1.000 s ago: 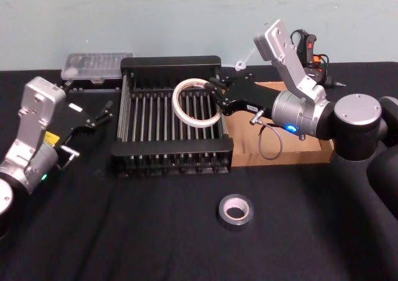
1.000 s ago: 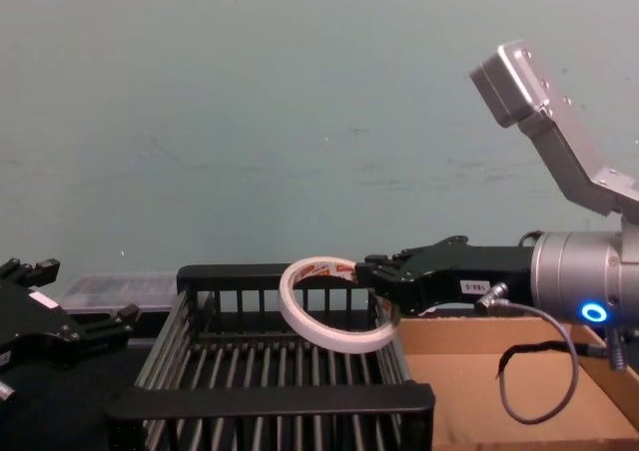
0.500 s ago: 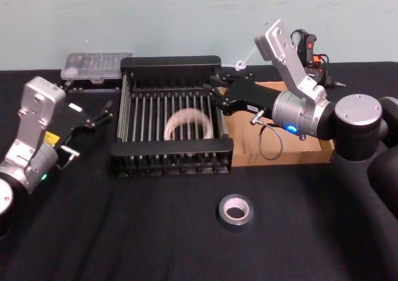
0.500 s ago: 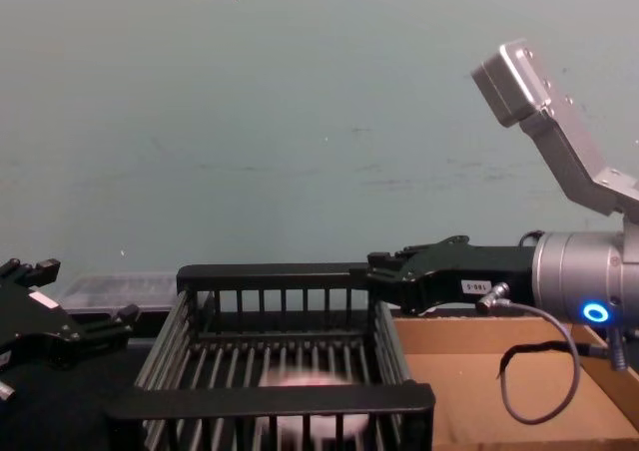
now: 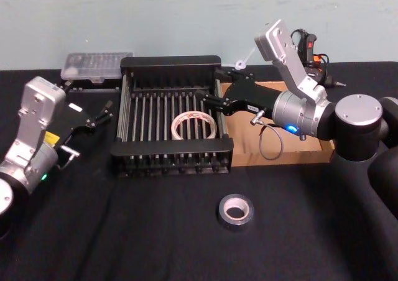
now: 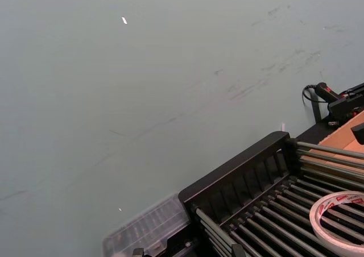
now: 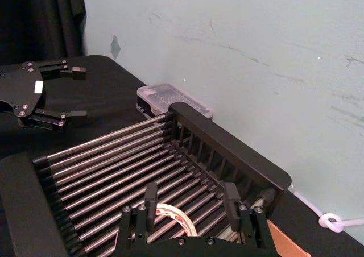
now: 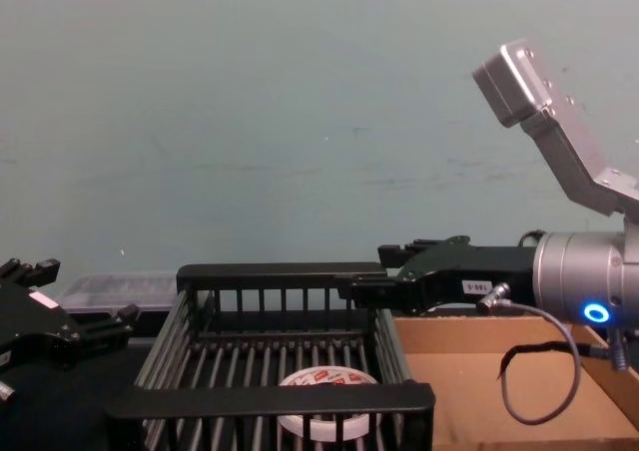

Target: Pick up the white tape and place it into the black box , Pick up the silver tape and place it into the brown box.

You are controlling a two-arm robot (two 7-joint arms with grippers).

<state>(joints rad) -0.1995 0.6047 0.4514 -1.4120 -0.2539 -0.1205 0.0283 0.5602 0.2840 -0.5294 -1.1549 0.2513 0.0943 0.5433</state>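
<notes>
The black box (image 5: 171,116) sits at the middle of the black table (image 5: 124,231) with the brown box (image 5: 298,153) touching its right side, and the white tape (image 5: 194,125) lies flat on the slatted floor inside the black box. The right gripper (image 5: 211,94) hovers over the black box's right rim, its fingers spread apart and holding nothing, while the left gripper (image 5: 102,113) rests open left of the black box. The silver tape (image 5: 236,211) lies flat on the table in front of both boxes, well apart from either gripper.

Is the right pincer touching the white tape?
Apart. In the chest view the right pincer hangs open at the black box's rim, while the white tape lies flat on the bars below.
</notes>
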